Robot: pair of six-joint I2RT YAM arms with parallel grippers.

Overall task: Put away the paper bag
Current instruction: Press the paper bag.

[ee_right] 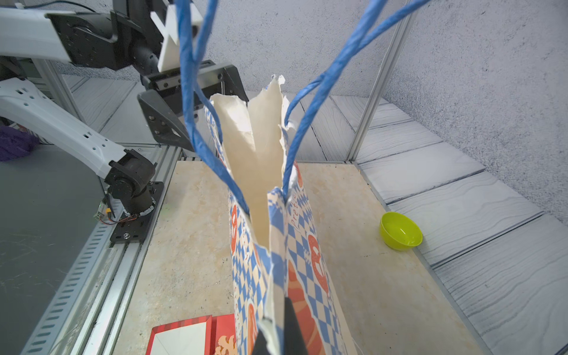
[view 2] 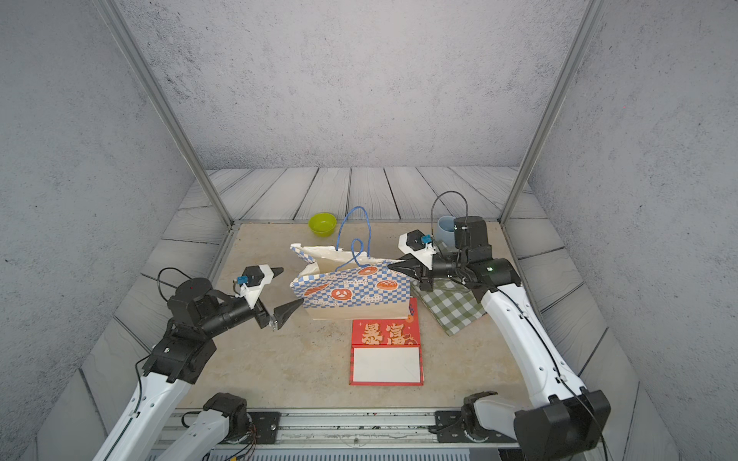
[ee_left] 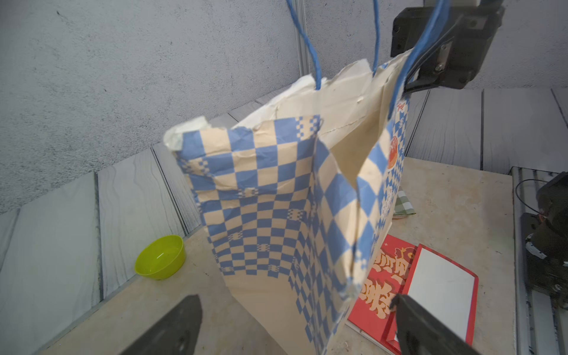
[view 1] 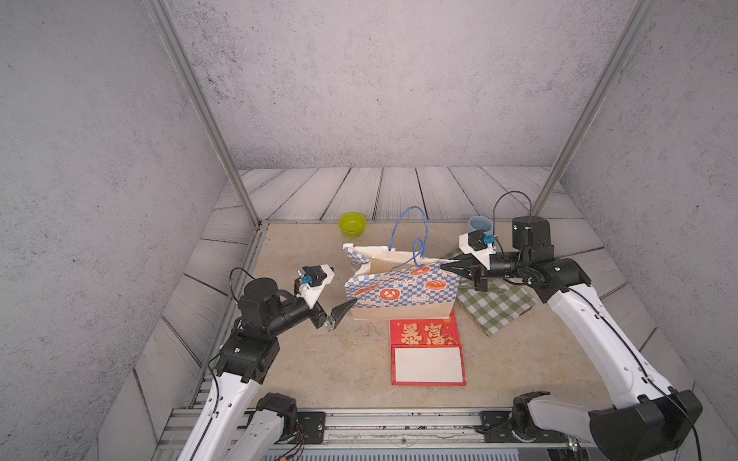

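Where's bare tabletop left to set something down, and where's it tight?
Free: front-left table, between left arm and red box; front-right, between that box and right arm. Crowded: centre-right, where paper bag, box, checked cloth and cup bunch, right gripper shut on the bag.

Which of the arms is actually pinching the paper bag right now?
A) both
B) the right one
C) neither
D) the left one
B: the right gripper is shut on the top corner of the paper bag, while the left gripper stands wide open at the bag's other end.
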